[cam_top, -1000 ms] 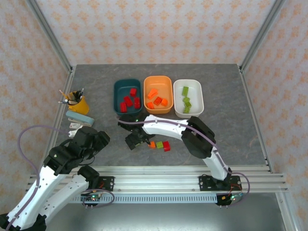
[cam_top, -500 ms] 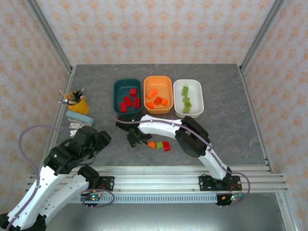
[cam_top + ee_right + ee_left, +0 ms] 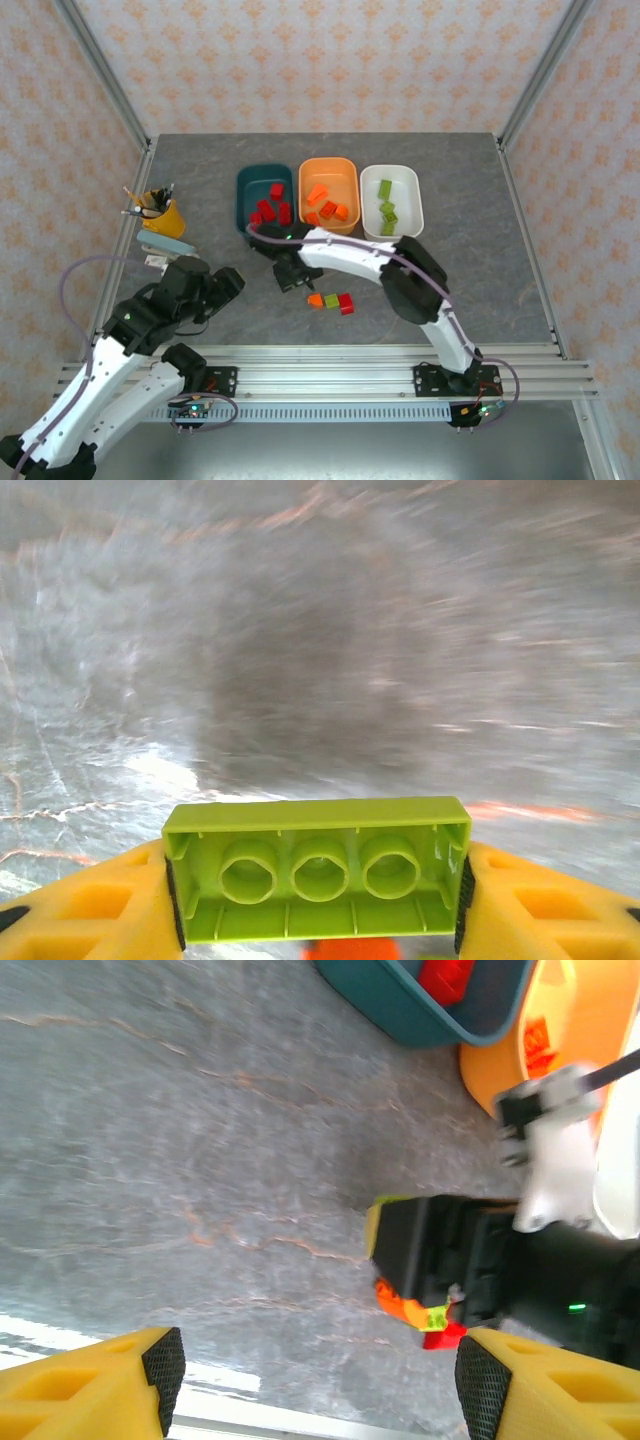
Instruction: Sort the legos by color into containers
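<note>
My right gripper (image 3: 318, 888) is shut on a lime green brick (image 3: 318, 878), its hollow underside facing the wrist camera, above grey table. In the top view this gripper (image 3: 290, 276) hovers just in front of the dark teal tub (image 3: 241, 196). Three loose bricks lie in a row to its near right: orange (image 3: 316, 300), green (image 3: 331, 300) and red (image 3: 346, 303). The teal tub holds red bricks (image 3: 268, 208), the orange tub (image 3: 329, 162) orange ones, the white tub (image 3: 419, 200) green ones. My left gripper (image 3: 226, 284) is open over bare table, left of the row.
A yellow cup of pencils (image 3: 160, 212) and a flat pale box (image 3: 167, 243) stand at the left. The metal rail (image 3: 320, 352) runs along the near edge. In the left wrist view the right arm's black wrist (image 3: 450, 1260) stands over the loose bricks (image 3: 415, 1312).
The right gripper has risen and shifted toward the tubs with the lime brick in it. The left arm has swung forward and right, toward the loose bricks.
</note>
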### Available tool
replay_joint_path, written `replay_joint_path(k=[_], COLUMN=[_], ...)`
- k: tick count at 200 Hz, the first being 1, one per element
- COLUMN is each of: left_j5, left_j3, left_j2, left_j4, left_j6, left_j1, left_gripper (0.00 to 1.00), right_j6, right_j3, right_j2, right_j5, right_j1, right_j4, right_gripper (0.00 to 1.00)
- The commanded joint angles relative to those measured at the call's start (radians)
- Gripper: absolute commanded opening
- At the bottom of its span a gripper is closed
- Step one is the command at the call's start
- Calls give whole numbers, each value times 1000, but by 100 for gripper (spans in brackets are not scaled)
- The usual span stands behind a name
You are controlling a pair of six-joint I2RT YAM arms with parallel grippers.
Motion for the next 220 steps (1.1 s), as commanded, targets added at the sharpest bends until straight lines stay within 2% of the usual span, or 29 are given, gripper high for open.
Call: replay_joint_path(k=[1, 42, 61, 79, 120, 148, 197, 220], left_j5=[73, 51, 45, 31, 34, 39, 46, 54], left_j3=[12, 132, 176, 223, 318, 363, 396, 403], left_j2=[77, 293, 386, 467, 601, 642, 673, 687], left_j4=[173, 272, 321, 346, 377, 386, 369, 351], left_j6=[48, 106, 111, 119, 163, 185, 230, 259], left_j1=[-26, -115, -154, -180, -193, -195, -200, -203], left_gripper=[75, 75, 74, 74, 74, 74, 74, 74], right_j6=[27, 132, 244, 388, 744, 905, 1000, 990], right_j3=[-46, -178, -191, -157, 15, 96, 158, 215], right_j2=[-208, -360, -358, -315, -131, -21, 71, 119], right_j5=[90, 32, -15, -3, 97, 129, 193, 167], right_j1=[-121, -400, -521, -593, -658, -691, -726, -730], right_j4=[-43, 47, 107, 145, 106, 84, 37, 14], right_gripper=[58, 57, 56, 54, 55, 55, 58, 71])
